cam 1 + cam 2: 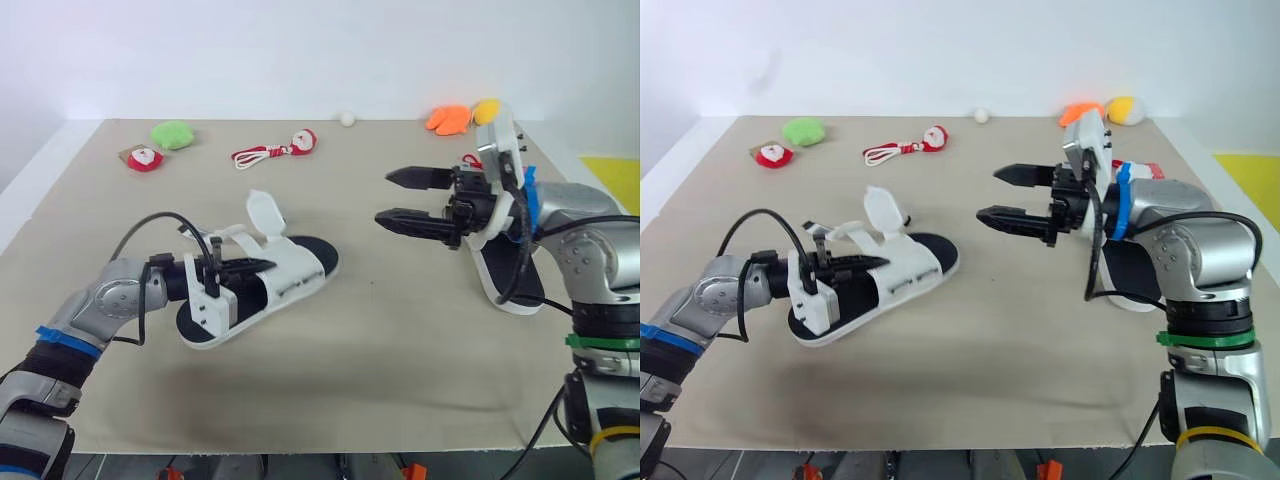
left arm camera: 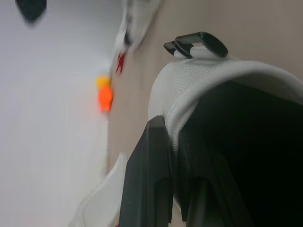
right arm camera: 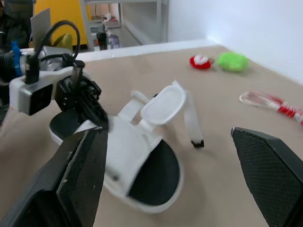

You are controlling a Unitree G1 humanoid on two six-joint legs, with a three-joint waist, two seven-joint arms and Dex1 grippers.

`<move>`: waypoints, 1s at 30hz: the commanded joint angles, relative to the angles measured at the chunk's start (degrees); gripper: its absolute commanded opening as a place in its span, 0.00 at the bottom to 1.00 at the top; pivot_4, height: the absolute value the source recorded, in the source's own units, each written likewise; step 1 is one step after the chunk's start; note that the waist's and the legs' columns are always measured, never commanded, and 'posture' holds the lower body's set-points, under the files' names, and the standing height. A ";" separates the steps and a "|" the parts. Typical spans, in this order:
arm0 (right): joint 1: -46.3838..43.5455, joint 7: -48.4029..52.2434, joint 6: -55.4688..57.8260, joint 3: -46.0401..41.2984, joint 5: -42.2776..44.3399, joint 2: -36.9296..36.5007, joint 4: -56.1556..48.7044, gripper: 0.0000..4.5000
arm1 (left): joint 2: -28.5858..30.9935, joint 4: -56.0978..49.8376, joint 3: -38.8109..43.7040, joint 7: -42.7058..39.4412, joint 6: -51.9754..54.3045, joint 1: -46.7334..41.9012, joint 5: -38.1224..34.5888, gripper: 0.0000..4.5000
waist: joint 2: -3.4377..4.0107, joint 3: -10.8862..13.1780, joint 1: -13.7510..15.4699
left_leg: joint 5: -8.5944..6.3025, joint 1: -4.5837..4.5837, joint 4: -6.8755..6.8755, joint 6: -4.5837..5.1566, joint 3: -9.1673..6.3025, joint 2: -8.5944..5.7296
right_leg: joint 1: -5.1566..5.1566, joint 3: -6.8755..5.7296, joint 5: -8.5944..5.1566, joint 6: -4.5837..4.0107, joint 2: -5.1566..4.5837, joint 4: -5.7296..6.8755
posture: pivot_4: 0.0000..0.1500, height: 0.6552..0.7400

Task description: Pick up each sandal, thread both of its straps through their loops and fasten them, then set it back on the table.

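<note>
On the table [image 1: 400,330], a white, black-soled sandal [image 1: 290,270], straps [image 1: 265,212] undone

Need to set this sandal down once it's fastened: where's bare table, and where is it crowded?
Bare: the near strip of table in front of the held sandal, and the middle between it and the second sandal, under the open right tool. Crowded: the far edge, with green toy, rope toy and orange toy.

Robot test lab, by the look of it. I work at a plain beige table [image 1: 400,340] set against a bare white wall [image 1: 300,50]. Small soft toys [image 1: 172,134] lie along the far edge (green, orange, red). Metal shelving [image 3: 128,19] stands past the table.
</note>
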 commanded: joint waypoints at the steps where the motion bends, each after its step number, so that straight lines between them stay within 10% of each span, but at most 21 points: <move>1: 3.02 3.62 1.72 -2.68 3.09 -3.70 -3.51 1.00 | 0.55 0.19 -4.28 -3.45 -7.27 -2.65 -5.87 0.01 | 0.00 0.00 0.07 | 0.00 0.00 0.02 0.00 0.00 0.00 | 0.01 0.00 -0.01 0.02 0.00 0.00 | 1.00 1.00; 30: 13.99 7.91 2.76 -3.26 6.11 -12.48 -13.75 1.00 | -7.38 19.01 -16.37 -4.81 -23.02 -11.89 -4.74 0.01 | 0.03 0.01 -0.03 | 0.02 0.09 0.19 0.02 0.02 0.04 | 0.09 0.09 -0.15 0.42 0.12 0.07 | 1.00 1.00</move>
